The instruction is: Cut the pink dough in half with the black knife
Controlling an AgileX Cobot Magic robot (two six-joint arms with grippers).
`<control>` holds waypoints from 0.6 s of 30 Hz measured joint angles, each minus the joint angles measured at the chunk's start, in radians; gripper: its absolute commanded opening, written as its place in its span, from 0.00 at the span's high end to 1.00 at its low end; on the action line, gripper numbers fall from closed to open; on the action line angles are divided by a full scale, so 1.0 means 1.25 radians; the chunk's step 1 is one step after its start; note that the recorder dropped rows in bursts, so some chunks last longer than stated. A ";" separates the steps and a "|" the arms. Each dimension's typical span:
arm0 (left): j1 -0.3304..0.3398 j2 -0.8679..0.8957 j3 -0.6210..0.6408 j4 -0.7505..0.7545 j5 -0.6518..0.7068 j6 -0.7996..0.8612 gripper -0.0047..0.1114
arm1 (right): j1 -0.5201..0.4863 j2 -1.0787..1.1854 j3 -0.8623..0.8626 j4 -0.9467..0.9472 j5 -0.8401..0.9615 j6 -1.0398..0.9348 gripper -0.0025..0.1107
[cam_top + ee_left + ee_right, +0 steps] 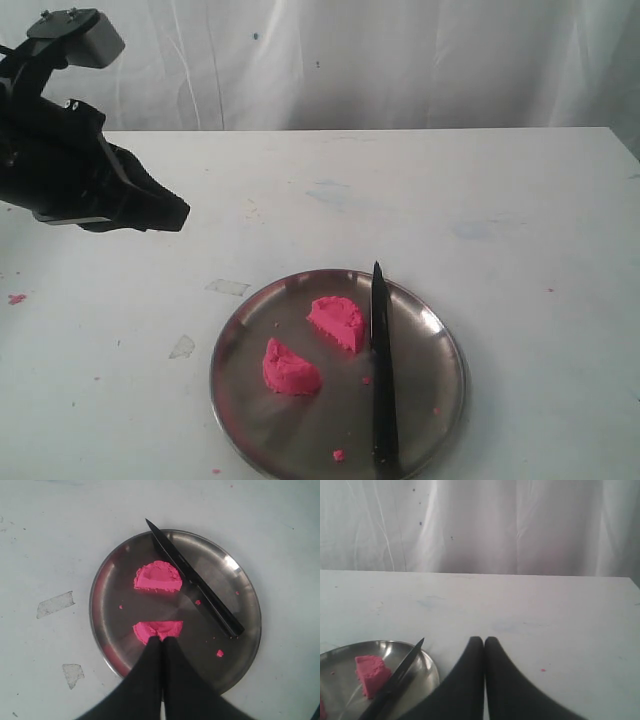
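The pink dough lies on the steel plate (440,340) as two half-round pieces, one (338,322) nearer the middle and one (290,368) to its left, a bare gap between their flat faces. The black knife (381,370) rests on the plate to their right, tip pointing away. My left gripper (180,212) hovers shut and empty above the table, left of the plate. In the left wrist view both halves (157,577) (159,629), the knife (195,579) and the gripper tips (161,639) show. My right gripper (484,640) is shut and empty, beside the plate (427,662).
Pink crumbs (338,455) dot the plate, and one (16,298) lies on the white table at far left. Two scraps of clear tape (228,287) (182,347) stick to the table left of the plate. A white curtain hangs behind the table.
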 measured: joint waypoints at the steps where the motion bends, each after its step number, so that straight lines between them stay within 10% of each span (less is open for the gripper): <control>1: 0.000 0.000 0.000 0.000 0.000 0.000 0.96 | -0.007 0.000 0.001 -0.008 -0.002 0.000 0.98; 18: 0.000 0.000 0.000 -0.001 0.000 0.000 0.96 | -0.017 -0.019 0.026 -0.053 0.029 0.049 0.98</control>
